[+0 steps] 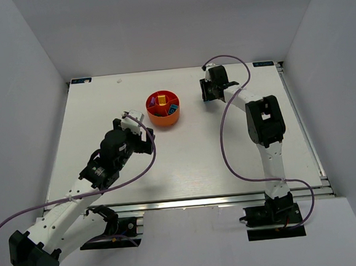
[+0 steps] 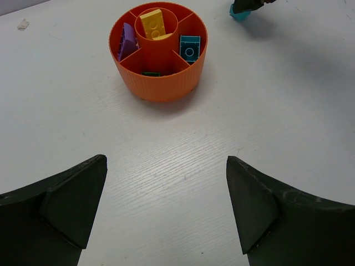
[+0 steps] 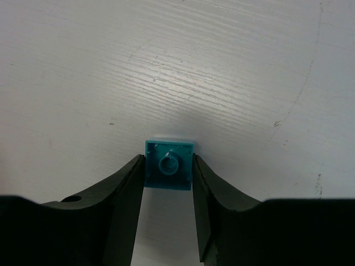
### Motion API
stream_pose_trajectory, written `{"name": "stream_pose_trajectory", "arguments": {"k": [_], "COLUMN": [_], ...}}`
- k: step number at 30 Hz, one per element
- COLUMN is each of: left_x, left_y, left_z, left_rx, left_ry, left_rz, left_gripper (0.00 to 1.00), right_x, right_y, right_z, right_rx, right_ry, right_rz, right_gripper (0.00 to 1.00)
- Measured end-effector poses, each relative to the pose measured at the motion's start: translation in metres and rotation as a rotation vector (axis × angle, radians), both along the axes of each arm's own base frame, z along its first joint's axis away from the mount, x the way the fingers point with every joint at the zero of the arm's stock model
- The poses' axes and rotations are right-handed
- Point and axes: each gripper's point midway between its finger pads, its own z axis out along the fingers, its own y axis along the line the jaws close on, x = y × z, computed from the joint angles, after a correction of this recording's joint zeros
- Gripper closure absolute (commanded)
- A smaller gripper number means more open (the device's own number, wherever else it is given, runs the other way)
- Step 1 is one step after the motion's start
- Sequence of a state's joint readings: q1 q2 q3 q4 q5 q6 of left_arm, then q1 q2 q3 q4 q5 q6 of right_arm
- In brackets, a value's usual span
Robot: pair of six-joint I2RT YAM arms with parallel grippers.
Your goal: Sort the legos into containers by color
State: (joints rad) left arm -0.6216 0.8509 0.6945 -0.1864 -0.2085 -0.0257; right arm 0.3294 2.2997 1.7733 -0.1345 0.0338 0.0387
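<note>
Here the left gripper [image 2: 165,166] hangs with its jaws spread wide and nothing between them. Straight ahead of it, well beyond the fingertips, sits the bowl [image 2: 158,88]: round, orange-red plastic with a finely ribbed outer wall, split inside into wedges around a central cup. From this tool's side, the purple brick [image 2: 127,40] leans in the wedge ahead and to the left. The yellow brick [image 2: 153,23] stands in the middle cup, a dark green brick [image 2: 150,73] lies low in the nearest wedge, and the stored cyan brick [image 2: 189,47] is in the wedge to the right. All of them are hard, glossy and square-edged.

Further right, the right gripper [image 3: 168,162] is down at the table [image 3: 222,66], a white board with a faint wood grain. The loose cyan brick [image 3: 169,166] sits right between its dark, smooth fingers. It is a small square piece, hollow side up, so its thin walls and inner tube show. Both fingers appear to press against its side walls, so I read this as a grip taken with the brick not yet raised off the table.

The step in hand, as I judge it, is picking up this last loose piece. Next it needs a straight lift, a carry leftward to the bowl, and a release over the wedge that already holds cyan. The brick is slick and small, so it may twist or slip if squeezed off-centre.
</note>
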Motion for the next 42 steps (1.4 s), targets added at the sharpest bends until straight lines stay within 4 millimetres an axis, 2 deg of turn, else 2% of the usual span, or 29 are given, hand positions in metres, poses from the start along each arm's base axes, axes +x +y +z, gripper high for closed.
{"name": "stream_pose_trajectory", "arguments": {"k": [9, 13, 16, 18, 22, 26, 29, 31, 36, 42], "left_x": [-0.004, -0.008, -0.011, -0.013, -0.018, -0.024, -0.024, -0.024, -0.029, -0.033], "left_y": [-0.013, -0.027, -0.041, -0.053, -0.077, -0.097, -0.113, -0.123, -0.14, -0.153], "left_z": [0.004, 0.008, 0.006, 0.002, 0.001, 0.003, 0.006, 0.01, 0.018, 0.02], "left_rx": [-0.049, -0.111, -0.158, -0.199, -0.316, -0.432, -0.503, -0.556, -0.688, -0.782], "left_ry": [0.003, 0.006, 0.035, 0.07, 0.148, 0.242, 0.326, 0.377, 0.487, 0.583], "left_rz": [-0.057, -0.119, -0.172, -0.21, -0.275, -0.323, -0.35, -0.365, -0.389, -0.404], "left_gripper": [0.02, 0.02, 0.02, 0.03, 0.04, 0.06, 0.06, 0.06, 0.06, 0.06], "right_x": [-0.004, -0.021, -0.051, -0.075, -0.127, -0.19, -0.235, -0.261, -0.305, -0.333], "right_y": [0.01, 0.014, 0.015, 0.016, 0.02, 0.024, 0.027, 0.028, 0.031, 0.041], "right_z": [0.0, 0.001, 0.006, 0.019, 0.066, 0.121, 0.148, 0.159, 0.177, 0.192], "right_rx": [0.042, 0.073, 0.099, 0.12, 0.169, 0.211, 0.23, 0.234, 0.232, 0.242], "right_ry": [0.005, 0.019, 0.054, 0.058, -0.005, -0.132, -0.229, -0.279, -0.382, -0.449], "right_rz": [0.058, 0.131, 0.225, 0.301, 0.477, 0.68, 0.82, 0.893, 1.007, 1.093], "right_gripper": [0.76, 0.84, 0.89, 0.91, 0.91, 0.91, 0.91, 0.9, 0.9, 0.9]}}
